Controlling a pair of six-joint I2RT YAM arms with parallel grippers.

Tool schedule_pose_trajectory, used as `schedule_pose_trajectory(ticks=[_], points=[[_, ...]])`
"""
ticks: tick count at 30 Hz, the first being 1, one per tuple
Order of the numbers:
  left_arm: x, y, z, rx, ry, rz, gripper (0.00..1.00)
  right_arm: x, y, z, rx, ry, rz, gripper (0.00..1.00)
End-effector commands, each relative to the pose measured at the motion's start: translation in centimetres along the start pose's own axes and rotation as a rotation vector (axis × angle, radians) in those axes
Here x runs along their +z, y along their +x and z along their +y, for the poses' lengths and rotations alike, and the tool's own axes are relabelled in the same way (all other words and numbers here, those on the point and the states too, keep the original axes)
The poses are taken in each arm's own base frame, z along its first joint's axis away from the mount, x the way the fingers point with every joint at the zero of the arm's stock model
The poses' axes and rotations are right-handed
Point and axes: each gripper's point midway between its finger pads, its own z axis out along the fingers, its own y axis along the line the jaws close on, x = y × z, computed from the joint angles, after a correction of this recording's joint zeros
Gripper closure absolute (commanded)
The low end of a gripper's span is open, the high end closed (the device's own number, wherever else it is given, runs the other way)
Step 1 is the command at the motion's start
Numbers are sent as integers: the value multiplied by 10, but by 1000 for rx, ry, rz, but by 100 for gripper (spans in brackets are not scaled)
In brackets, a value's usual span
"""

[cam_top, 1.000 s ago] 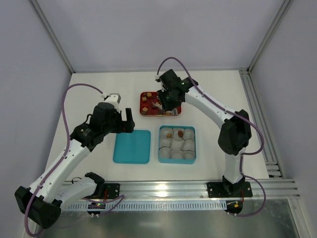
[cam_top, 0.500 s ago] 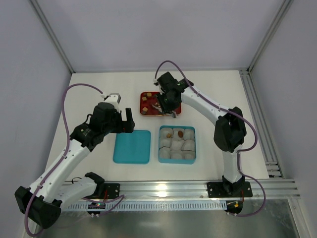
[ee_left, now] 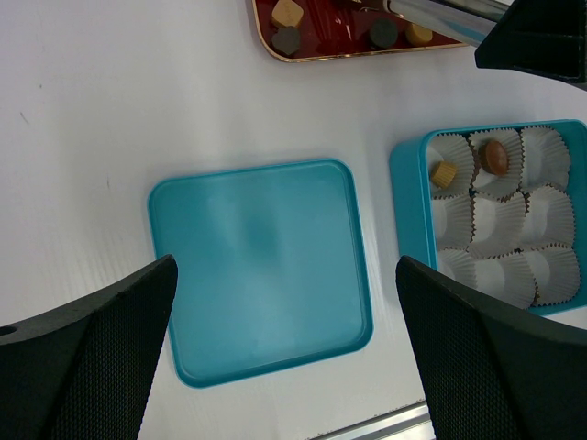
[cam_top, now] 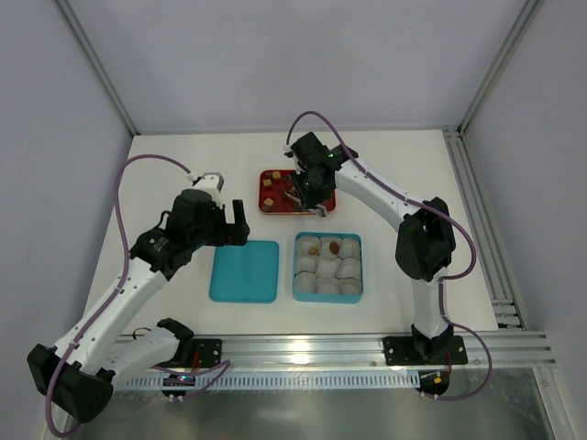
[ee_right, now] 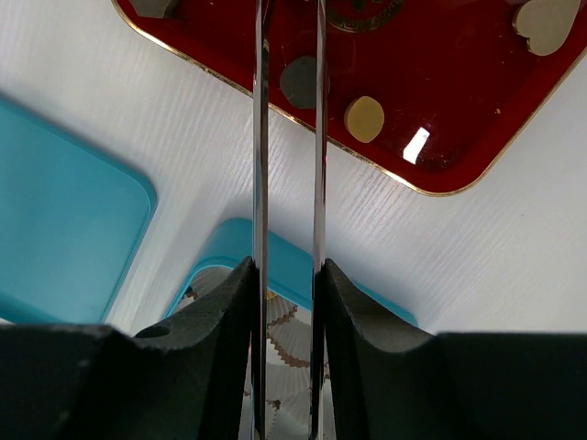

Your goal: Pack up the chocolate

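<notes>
Chocolate (ee_left: 494, 156) — 2 in teal box (ee_left: 408, 211)

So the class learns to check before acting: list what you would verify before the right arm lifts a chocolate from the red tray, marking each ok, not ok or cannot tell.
1. Right fingers straddle the dark chocolate in the red tray: ok.
2. Chocolate firmly gripped: cannot tell.
3. Tan chocolate outside the fingers: ok.
4. Teal box has empty paper cups: ok.
5. Lid off, beside box: ok.
6. Left fingers open, over the lid: ok.
</notes>
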Motion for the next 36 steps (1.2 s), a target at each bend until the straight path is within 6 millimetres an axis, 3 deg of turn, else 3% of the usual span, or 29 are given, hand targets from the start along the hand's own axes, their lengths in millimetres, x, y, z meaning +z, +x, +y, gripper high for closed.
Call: schedule_pose_trajectory(ticks=[1,14,36], points=[[-8,-17,-4,5,10,-52,0,-16,-16,2,-5,-14,-53,65],[-8,-17,-4,5,11,-51,0,-23,-18,3,5,-15,-67,71],[-10,-18,-5,5,16,-56,0,-61,-29,-6,67,-21,-157,73]])
